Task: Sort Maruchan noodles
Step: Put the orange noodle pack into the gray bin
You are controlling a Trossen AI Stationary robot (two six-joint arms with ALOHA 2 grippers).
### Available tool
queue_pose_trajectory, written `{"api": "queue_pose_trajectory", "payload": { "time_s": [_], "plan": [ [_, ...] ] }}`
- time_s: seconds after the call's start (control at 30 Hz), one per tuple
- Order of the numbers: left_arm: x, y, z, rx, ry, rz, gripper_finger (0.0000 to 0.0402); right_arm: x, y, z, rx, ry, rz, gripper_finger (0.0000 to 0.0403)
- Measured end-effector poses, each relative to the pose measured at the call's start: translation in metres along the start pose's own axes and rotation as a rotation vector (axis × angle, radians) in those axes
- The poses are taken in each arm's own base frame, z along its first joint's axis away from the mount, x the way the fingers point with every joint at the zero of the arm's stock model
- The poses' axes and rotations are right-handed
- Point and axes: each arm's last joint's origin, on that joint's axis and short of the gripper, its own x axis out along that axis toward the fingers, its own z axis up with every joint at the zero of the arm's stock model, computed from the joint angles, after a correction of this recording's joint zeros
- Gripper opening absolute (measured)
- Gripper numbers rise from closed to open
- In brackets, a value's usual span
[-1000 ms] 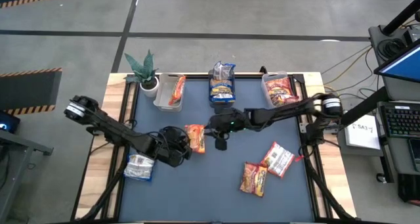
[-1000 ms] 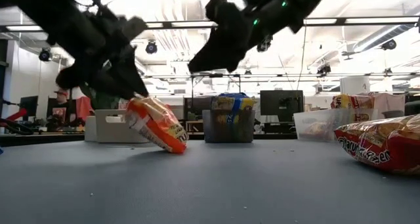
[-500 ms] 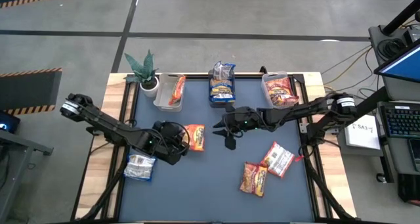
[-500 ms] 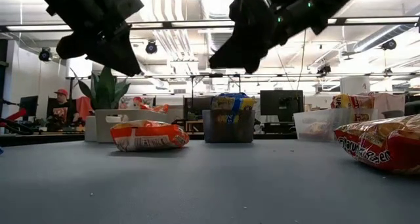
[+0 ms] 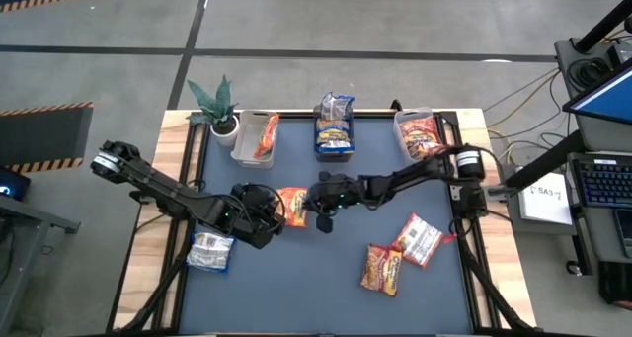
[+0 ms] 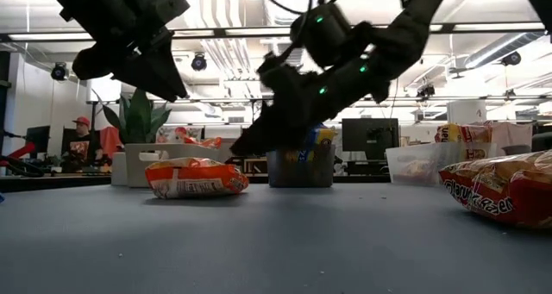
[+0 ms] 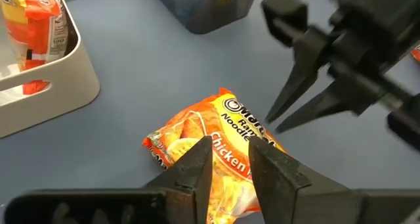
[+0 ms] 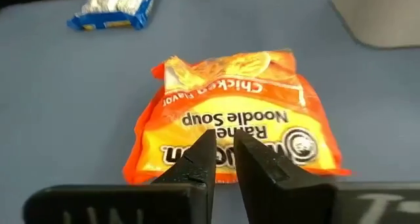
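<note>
An orange-yellow noodle packet (image 5: 293, 206) (image 6: 194, 178) lies flat on the blue mat, left of centre. My left gripper (image 5: 273, 214) (image 7: 230, 152) hangs open above the packet's left end and clear of it. My right gripper (image 5: 322, 214) (image 8: 223, 142) slants down at the packet's right end from the right. Its fingers stand a narrow gap apart, and their tips hang just above the packet (image 8: 236, 125) without touching it. Two red packets (image 5: 420, 238) (image 5: 382, 268) lie at the right near side. A silvery-blue packet (image 5: 209, 251) lies at the left edge.
Three bins stand along the far edge. A white bin (image 5: 255, 137) holds an orange packet, a dark middle bin (image 5: 335, 134) holds blue-yellow packets, and a clear right bin (image 5: 422, 134) holds red packets. A potted plant (image 5: 217, 105) stands at the far left corner.
My left gripper held the orange packet tilted, with one edge on the mat, then let go and rose. The packet dropped flat and has lain still since. My right gripper drew back toward the right, then swung left and down toward the packet's right end.
</note>
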Motion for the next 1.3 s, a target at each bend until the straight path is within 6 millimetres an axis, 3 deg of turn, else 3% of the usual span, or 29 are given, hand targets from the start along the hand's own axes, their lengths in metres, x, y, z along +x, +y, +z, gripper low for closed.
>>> {"api": "queue_pose_trajectory", "payload": {
  "time_s": [0.17,0.4,0.63,0.97,1.3],
  "plan": [
    [0.0,0.0,0.0,0.0,0.0,0.0,0.0114,0.022,-0.001,-0.004,-0.011,0.03,0.023,0.0026],
    [0.0,0.0,0.0,-0.014,0.003,0.002,0.0153,0.036,-0.004,-0.017,-0.038,0.138,0.004,0.001],
    [0.004,0.007,-0.007,-0.109,0.008,0.023,0.0184,0.041,-0.006,-0.027,-0.036,0.162,-0.002,0.0009],
    [0.031,0.032,-0.044,-0.304,0.005,-0.01,0.0226,0.044,-0.007,-0.034,-0.034,0.19,-0.008,0.0009],
    [0.052,0.051,-0.05,-0.386,0.011,0.0,0.0252,0.044,-0.007,-0.034,-0.034,0.185,-0.007,0.0009]
  ]
}}
